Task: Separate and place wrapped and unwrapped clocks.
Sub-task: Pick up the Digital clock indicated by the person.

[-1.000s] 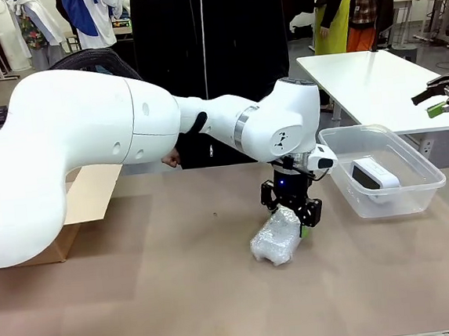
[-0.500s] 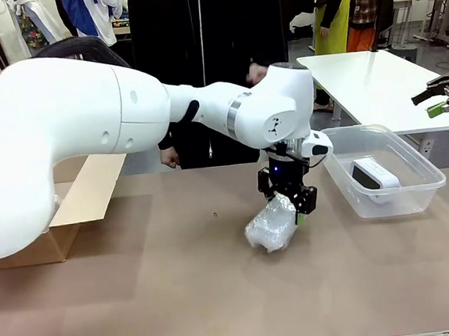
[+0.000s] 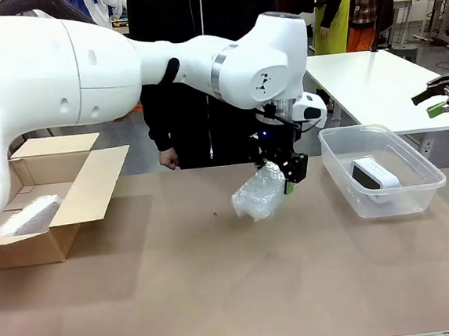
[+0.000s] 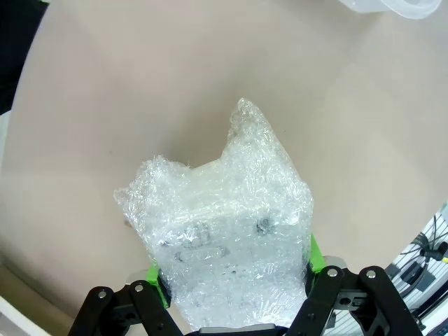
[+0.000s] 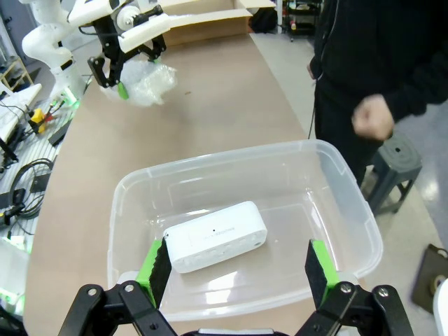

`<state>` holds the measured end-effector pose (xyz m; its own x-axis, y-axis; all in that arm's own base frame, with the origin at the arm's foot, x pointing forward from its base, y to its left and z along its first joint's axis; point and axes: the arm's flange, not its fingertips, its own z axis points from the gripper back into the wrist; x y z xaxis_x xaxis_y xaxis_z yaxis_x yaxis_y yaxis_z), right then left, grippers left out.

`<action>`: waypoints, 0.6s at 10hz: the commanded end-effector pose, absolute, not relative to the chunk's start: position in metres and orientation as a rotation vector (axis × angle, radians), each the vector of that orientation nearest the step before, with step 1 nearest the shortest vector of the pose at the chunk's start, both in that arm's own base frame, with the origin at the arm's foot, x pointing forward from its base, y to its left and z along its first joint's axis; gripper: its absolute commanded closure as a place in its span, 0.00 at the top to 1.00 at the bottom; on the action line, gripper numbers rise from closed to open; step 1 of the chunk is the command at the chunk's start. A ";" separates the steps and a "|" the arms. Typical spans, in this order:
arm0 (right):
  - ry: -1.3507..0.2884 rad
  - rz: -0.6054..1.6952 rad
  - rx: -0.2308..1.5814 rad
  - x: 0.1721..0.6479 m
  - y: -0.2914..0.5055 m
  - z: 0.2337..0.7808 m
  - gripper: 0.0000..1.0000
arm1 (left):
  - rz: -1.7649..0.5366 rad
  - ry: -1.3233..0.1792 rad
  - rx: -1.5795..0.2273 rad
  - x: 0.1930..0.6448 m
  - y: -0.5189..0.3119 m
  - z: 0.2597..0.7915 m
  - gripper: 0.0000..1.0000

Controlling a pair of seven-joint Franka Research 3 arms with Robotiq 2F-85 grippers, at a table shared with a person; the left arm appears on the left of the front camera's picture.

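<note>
Left hand (image 3: 286, 172) pinches a wrapped clock (image 3: 258, 194) clear of the bench (image 3: 220, 294), probably bound for the cardboard box (image 3: 46, 191); right hand (image 5: 234, 269) spread.

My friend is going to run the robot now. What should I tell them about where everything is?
Left gripper: shut on a white bubble-wrapped bundle, held in the air above the brown table.
Right gripper: open, above the clear plastic bin, holding nothing.
Done: the bare white rectangular clock lies in the bin; another wrapped bundle lies in the open cardboard box.
Left: probably carry the held bundle to the box and release it.
</note>
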<state>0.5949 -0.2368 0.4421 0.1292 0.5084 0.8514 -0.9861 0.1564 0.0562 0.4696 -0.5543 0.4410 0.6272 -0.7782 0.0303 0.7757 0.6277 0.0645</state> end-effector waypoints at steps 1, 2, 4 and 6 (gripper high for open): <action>-0.806 1.252 0.763 0.595 -0.235 0.441 1.00 | -0.914 -0.073 0.091 0.475 -0.546 0.456 0.27; -0.806 1.252 0.763 0.595 -0.235 0.441 1.00 | -0.915 -0.075 0.100 0.477 -0.546 0.462 0.46; -0.806 1.252 0.763 0.595 -0.235 0.441 1.00 | -0.919 -0.068 0.094 0.485 -0.543 0.467 0.27; -0.806 1.252 0.763 0.595 -0.235 0.441 1.00 | -0.941 -0.070 0.075 0.490 -0.543 0.469 0.08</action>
<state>0.5949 -0.2368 0.4421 0.1292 0.5084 0.8514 -0.9861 0.1564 0.0563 0.4811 -0.5400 0.4604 0.6178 -0.7857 0.0319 0.7808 0.6177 0.0941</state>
